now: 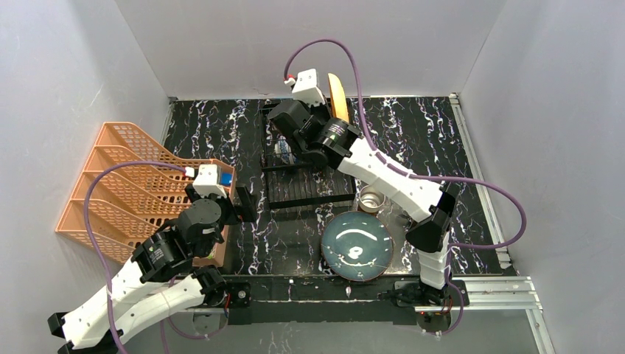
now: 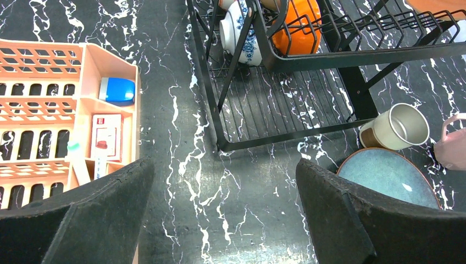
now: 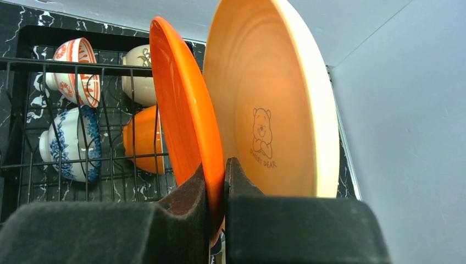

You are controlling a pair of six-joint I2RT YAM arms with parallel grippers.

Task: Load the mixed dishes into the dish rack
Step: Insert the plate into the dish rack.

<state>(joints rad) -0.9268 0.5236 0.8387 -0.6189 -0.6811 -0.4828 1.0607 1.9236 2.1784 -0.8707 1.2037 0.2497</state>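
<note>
While your right tool was pinched shut on the red-orange plate, that plate stood upright in the dish rack just beside the yellow plate, with bowls racked behind. Your left tool hung wide open, empty, over the desk. You looked past halfway: blue-green plate, steel cup and pink mug were not yet loaded.
</note>
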